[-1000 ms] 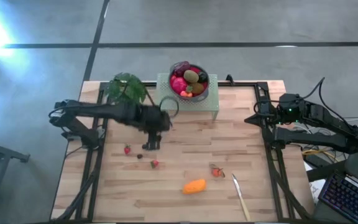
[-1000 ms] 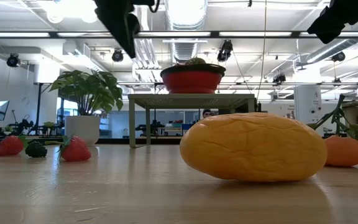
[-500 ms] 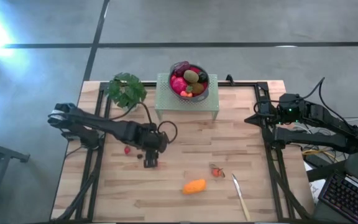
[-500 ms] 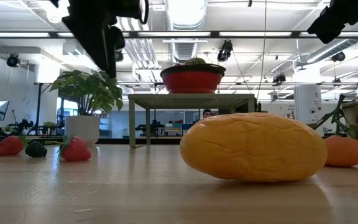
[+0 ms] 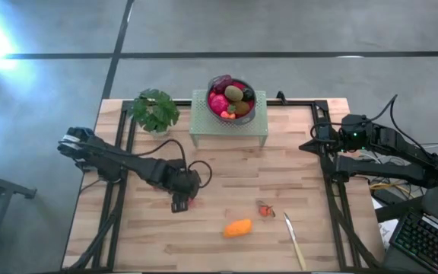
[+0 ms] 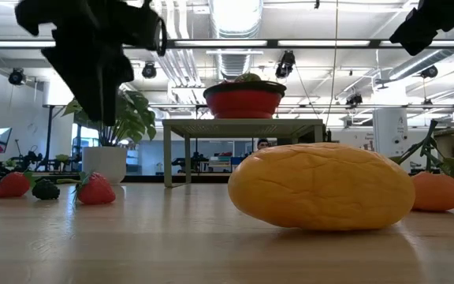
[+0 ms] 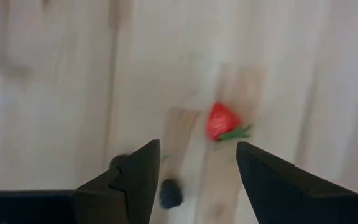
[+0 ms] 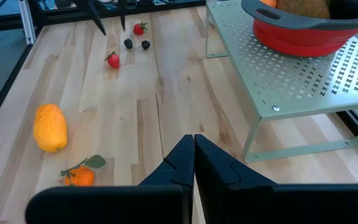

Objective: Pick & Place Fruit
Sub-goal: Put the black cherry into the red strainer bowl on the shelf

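My left gripper (image 5: 181, 201) hangs open over the table's middle, fingers pointing down. In the left wrist view a red strawberry (image 7: 221, 122) and a dark berry (image 7: 171, 194) lie on the wood below the open fingers (image 7: 197, 155), untouched. The low view shows two strawberries (image 6: 95, 189) (image 6: 12, 184) and a dark berry (image 6: 46, 189) under the gripper (image 6: 93, 79). An orange oval (image 5: 238, 227) and a small orange with a leaf (image 5: 265, 209) lie nearer the near edge. More fruit fills the red bowl (image 5: 232, 97). My right gripper (image 8: 193, 144) is shut, waiting at the table's right edge.
The red bowl stands on a pale green perforated stand (image 5: 204, 125) at the far edge. A leafy potted plant (image 5: 154, 112) stands left of the stand. A slim pale utensil (image 5: 295, 240) lies near the near right corner. Bare wood lies between the stand and the loose fruit.
My left gripper has moved from beside the stand toward the near edge and down, arriving over the strawberries and dark berry. The fruit on the table has stayed in place.
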Controlling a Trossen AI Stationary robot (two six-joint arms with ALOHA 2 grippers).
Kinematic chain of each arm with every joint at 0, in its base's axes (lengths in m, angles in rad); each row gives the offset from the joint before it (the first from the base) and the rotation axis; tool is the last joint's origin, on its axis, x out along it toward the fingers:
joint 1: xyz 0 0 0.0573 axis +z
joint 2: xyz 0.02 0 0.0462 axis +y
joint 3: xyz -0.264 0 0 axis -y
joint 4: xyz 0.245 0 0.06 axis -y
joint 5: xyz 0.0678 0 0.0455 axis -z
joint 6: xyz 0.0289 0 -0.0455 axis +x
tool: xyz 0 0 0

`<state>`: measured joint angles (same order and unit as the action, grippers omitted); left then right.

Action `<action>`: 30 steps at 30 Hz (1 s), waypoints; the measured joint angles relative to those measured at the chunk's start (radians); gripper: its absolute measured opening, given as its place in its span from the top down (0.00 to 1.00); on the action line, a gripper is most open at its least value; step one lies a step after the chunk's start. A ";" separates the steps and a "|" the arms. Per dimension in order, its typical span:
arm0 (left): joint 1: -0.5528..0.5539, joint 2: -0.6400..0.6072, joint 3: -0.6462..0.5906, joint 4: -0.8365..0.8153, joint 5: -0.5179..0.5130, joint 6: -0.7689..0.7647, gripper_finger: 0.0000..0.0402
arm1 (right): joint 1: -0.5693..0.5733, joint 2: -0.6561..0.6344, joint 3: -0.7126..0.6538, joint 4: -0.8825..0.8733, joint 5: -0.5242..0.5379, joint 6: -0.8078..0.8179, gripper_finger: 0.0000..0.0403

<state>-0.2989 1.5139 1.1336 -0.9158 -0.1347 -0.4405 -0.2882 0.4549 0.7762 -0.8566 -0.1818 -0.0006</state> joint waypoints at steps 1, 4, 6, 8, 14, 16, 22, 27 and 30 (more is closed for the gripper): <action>0.002 0.000 -0.008 -0.006 -0.009 -0.007 0.46 | 0.000 0.000 0.000 0.000 0.000 0.000 0.98; 0.003 0.000 -0.037 -0.024 -0.034 -0.014 0.47 | 0.000 0.000 0.000 0.000 0.000 0.000 0.98; 0.003 0.000 -0.057 -0.020 -0.041 -0.018 0.48 | 0.000 0.000 0.000 0.000 0.000 0.000 0.98; 0.005 0.000 -0.077 -0.019 -0.041 -0.021 0.50 | 0.000 0.000 0.000 0.000 0.000 0.000 0.98; 0.025 0.000 -0.129 -0.009 -0.084 -0.012 0.54 | 0.000 0.000 0.000 0.000 0.000 0.000 0.98; 0.032 0.000 -0.140 -0.005 -0.094 0.002 0.55 | 0.000 0.000 0.000 0.000 0.000 0.000 0.98; 0.052 0.000 -0.176 0.014 -0.095 0.055 0.56 | 0.000 0.000 0.000 0.000 0.000 0.000 0.98; 0.072 0.000 -0.210 0.020 -0.091 0.079 0.56 | 0.000 0.000 0.000 0.000 0.000 0.000 0.98; 0.087 0.000 -0.223 0.046 -0.090 0.106 0.56 | 0.000 0.000 0.000 0.000 0.000 0.000 0.98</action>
<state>-0.2121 1.5139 0.9103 -0.8693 -0.2250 -0.3348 -0.2886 0.4549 0.7761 -0.8566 -0.1818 -0.0006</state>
